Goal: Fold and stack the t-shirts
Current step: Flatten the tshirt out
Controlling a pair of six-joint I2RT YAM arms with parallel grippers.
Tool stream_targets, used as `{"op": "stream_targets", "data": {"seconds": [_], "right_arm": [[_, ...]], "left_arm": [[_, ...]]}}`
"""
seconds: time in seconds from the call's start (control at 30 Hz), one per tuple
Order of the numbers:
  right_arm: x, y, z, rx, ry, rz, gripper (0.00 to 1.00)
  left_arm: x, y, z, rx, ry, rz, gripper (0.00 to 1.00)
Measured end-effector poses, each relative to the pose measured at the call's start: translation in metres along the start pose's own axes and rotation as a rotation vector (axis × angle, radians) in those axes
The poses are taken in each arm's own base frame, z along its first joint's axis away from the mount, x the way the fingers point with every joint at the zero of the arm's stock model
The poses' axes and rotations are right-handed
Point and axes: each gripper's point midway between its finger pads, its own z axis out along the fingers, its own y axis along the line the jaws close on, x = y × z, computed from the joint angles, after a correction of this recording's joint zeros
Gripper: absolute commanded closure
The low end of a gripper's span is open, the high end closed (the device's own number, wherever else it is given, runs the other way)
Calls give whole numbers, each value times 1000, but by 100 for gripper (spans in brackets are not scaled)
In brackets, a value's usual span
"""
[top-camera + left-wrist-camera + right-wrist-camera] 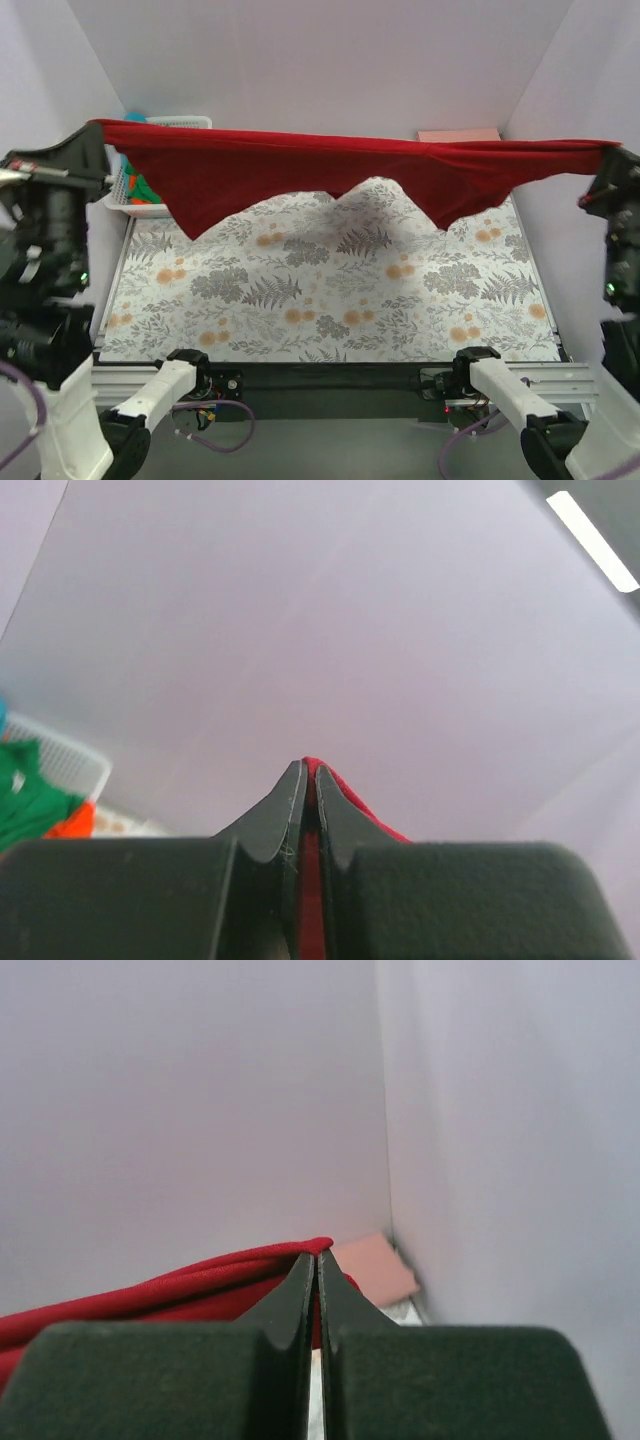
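A dark red t-shirt (330, 165) hangs stretched in the air across the whole table, its lower edge drooping in two points. My left gripper (98, 127) is shut on its left end, high at the left wall. In the left wrist view red cloth (345, 798) shows pinched between the closed fingers (285, 810). At the right wall my right gripper (612, 150) is shut on the other end, and red cloth (180, 1285) bunches at its fingers (335, 1295). A folded salmon pink t-shirt (458, 135) lies at the back right corner (375, 1265).
A white lattice basket (150, 195) stands at the back left, holding green and orange shirts (35, 805). The table wears a floral-patterned cloth (330, 290). White walls enclose the left, back and right sides.
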Motion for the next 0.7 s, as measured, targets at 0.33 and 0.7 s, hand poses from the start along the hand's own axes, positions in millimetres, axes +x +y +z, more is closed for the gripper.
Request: {"op": "stream_targets", "data": {"seconds": [0.33,0.7], "right_arm": [[-70,-11,-54,-59,-269,-25,99],[156,36,88,-133,212,-281,99]], "left_arm": [[-50,-36,-30,158,-105,10,100],[264,132,88,-229,505,238,100]]}}
